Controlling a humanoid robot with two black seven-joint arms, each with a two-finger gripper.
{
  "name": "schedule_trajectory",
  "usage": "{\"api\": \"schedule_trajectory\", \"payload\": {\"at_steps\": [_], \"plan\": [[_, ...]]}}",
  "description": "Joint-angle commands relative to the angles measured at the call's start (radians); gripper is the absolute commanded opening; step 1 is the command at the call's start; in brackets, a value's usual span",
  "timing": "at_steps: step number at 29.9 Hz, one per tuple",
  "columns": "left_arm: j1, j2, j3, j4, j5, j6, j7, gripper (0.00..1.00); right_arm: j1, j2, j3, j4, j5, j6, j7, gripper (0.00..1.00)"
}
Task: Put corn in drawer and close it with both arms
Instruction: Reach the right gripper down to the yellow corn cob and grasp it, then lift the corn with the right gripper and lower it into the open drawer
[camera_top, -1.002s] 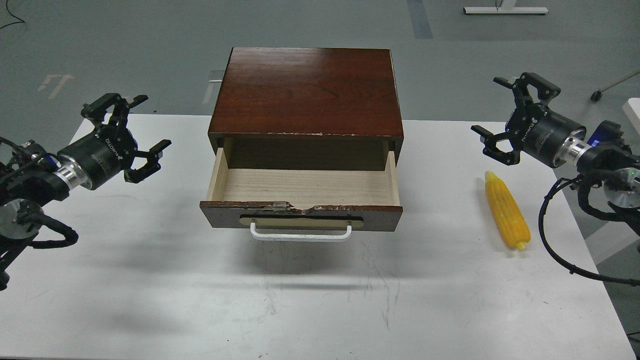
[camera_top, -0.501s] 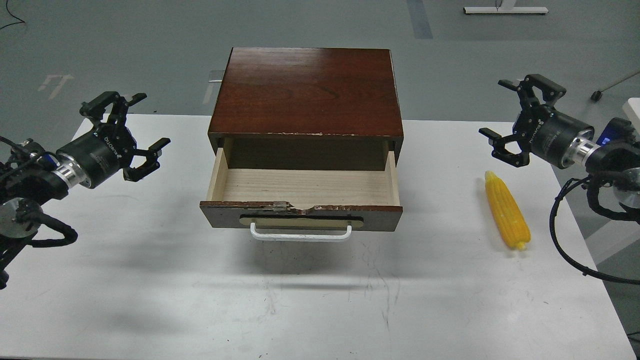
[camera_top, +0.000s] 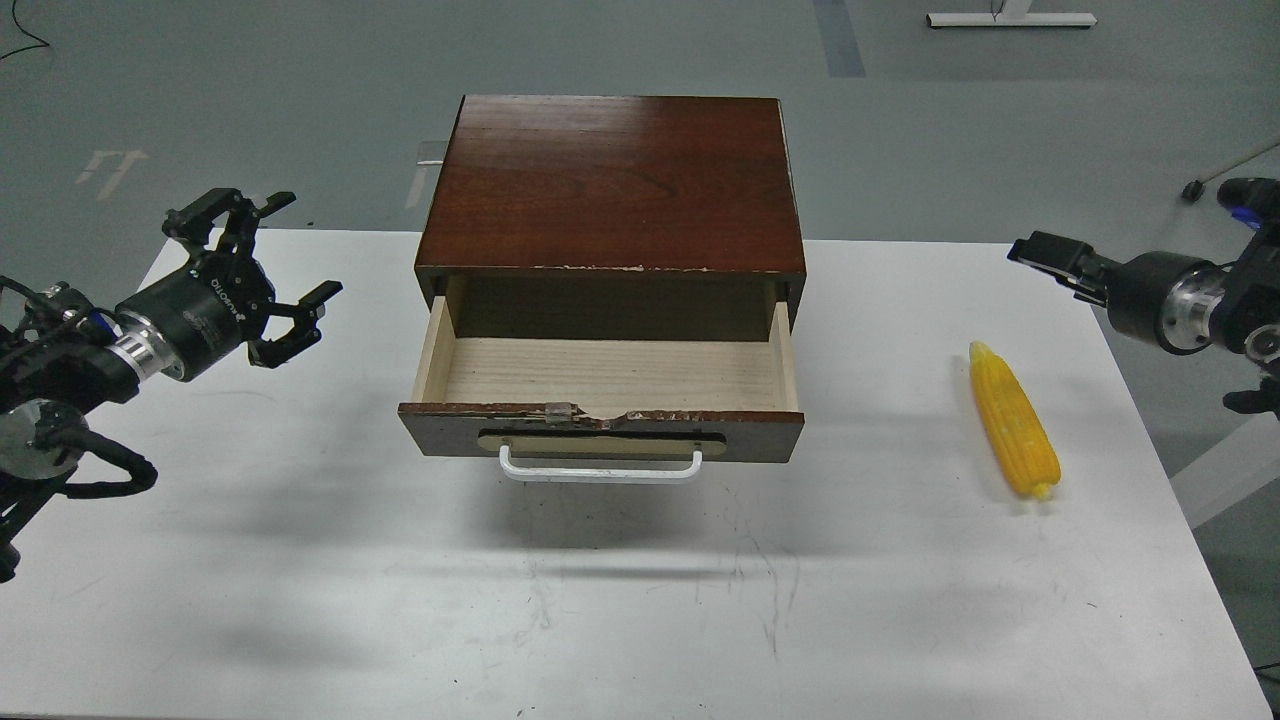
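The drawer (camera_top: 600, 375) of the dark brown cabinet (camera_top: 615, 180) is pulled out; its pale wood inside is empty and its white bar handle (camera_top: 600, 470) faces me. The yellow corn (camera_top: 1015, 420) lies on the white table (camera_top: 300, 600) to the right of the drawer, tip pointing away. My left gripper (camera_top: 290, 248) is open and empty above the table's left side, well left of the drawer. My right gripper (camera_top: 1045, 255) is beyond the corn at the table's right edge and is seen edge-on, so its fingers cannot be told apart.
The cabinet stands at the back middle of the table. The table's right edge (camera_top: 1160, 480) runs close beside the corn. A grey floor (camera_top: 250, 100) lies behind, with a white stand base (camera_top: 1010, 18) far back.
My right gripper has drawn back to the right and turned, so its spread fingers now show edge-on. My left gripper has barely moved. The corn and the drawer have not moved.
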Motion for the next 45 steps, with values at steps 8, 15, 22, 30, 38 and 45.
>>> {"api": "schedule_trajectory", "payload": {"at_steps": [8, 15, 22, 30, 38, 45], "plan": [[0.007, 0.011, 0.0, 0.0, -0.001, 0.0, -0.002, 0.98, -0.003, 0.099, -0.253, -0.032, -0.134, -0.074, 0.019, 0.99], [0.019, 0.015, -0.001, 0.0, -0.001, 0.0, -0.012, 0.98, -0.037, 0.127, -0.276, -0.046, -0.135, -0.081, 0.033, 0.89], [0.019, 0.015, 0.002, 0.0, 0.01, 0.0, -0.017, 0.98, -0.04, 0.128, -0.329, -0.052, -0.138, -0.082, 0.035, 0.51], [0.021, 0.015, 0.005, 0.0, 0.01, 0.0, -0.017, 0.98, -0.008, 0.136, -0.322, -0.044, -0.13, -0.206, 0.05, 0.0], [0.021, 0.027, 0.003, 0.0, 0.01, 0.0, -0.017, 0.98, 0.256, 0.132, -0.338, -0.038, -0.145, -0.318, 0.111, 0.0], [0.021, 0.037, 0.003, 0.0, 0.01, 0.0, -0.017, 0.98, 0.589, 0.184, -0.339, 0.127, -0.345, -0.321, 0.194, 0.0]]}}
